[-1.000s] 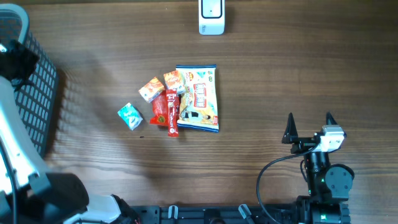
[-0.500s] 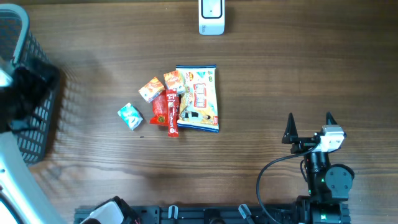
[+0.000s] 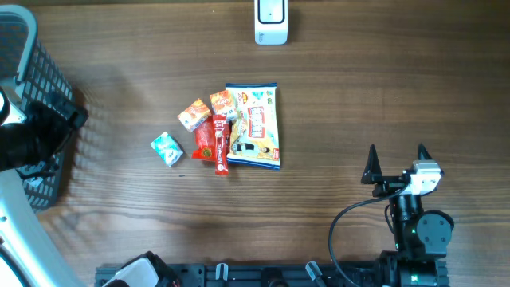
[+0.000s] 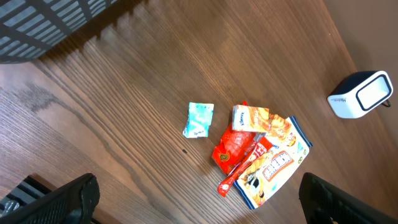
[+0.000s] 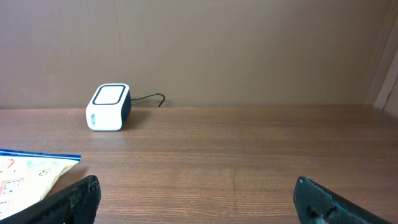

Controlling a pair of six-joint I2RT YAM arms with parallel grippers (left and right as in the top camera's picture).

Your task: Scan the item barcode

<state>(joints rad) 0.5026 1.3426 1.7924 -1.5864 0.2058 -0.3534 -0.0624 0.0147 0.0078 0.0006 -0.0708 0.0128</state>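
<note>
The wooden table [image 3: 358,96] is the largest thing under me and carries all the rest. Next in size is the dark mesh basket [image 3: 49,76] at its left edge. Seen from overhead, my left arm overlaps the basket's near side. My left gripper [image 4: 199,205] has its jaws spread wide with nothing between them. My right gripper [image 3: 396,155] sits near the front right, jaws likewise spread and empty, well apart from the goods.

The goods lie in a cluster mid-table. The snack bag [image 3: 255,126], lying flat, is the biggest of them. The white scanner [image 3: 271,22] stands at the far edge, beyond the bag's top end and apart from it.

The small pieces follow. A red pouch [image 3: 204,143] and a red stick pack [image 3: 221,147] lie against the bag's left edge. Two orange cartons [image 3: 194,114] sit at the cluster's upper left. A teal packet [image 3: 167,149] lies by itself, just left of the pouch.

Only bare wood lies between my right jaws and the scanner. The surface is dark brown with a long straight grain, and a plain tan wall [image 5: 249,50] rises behind its far edge.
</note>
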